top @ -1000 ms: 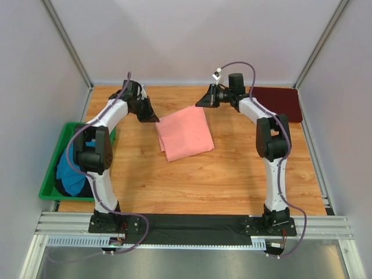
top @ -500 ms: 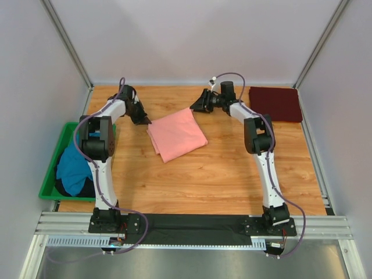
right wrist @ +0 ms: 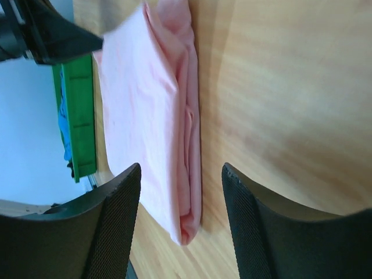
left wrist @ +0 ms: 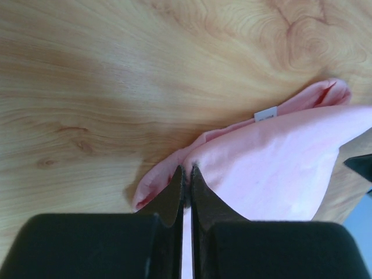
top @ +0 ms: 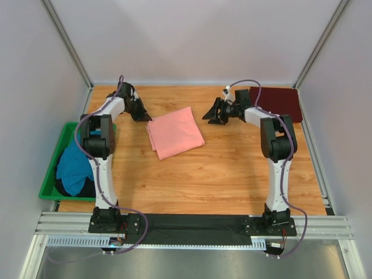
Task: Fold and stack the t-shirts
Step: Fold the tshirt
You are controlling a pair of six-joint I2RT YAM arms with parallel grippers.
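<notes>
The folded salmon-pink t-shirt (top: pixel 174 132) lies flat in the middle of the table. My left gripper (top: pixel 144 117) is at its far left corner, jaws shut and pinching the fabric there (left wrist: pixel 186 170). The wrist view shows the pink cloth (left wrist: pixel 273 168) puckered round the tips and its white neck label (left wrist: pixel 266 114). My right gripper (top: pixel 216 117) hovers to the right of the shirt, open and clear of it; through its wide jaws (right wrist: pixel 181 168) I see the shirt's folded edge (right wrist: pixel 145 104). A dark maroon t-shirt (top: pixel 279 103) lies folded at the back right. A teal-blue t-shirt (top: pixel 72 168) sits crumpled in the bin.
A green plastic bin (top: pixel 49 189) stands off the table's left edge, also seen in the right wrist view as the green bin (right wrist: pixel 78 116). Grey walls and frame posts close in the back and both sides. Bare wood (top: pixel 232 168) stretches in front of the pink shirt.
The pink shirt has slid left with my left gripper. My right gripper opened, let go of the shirt's far right corner and drew back to the right.
</notes>
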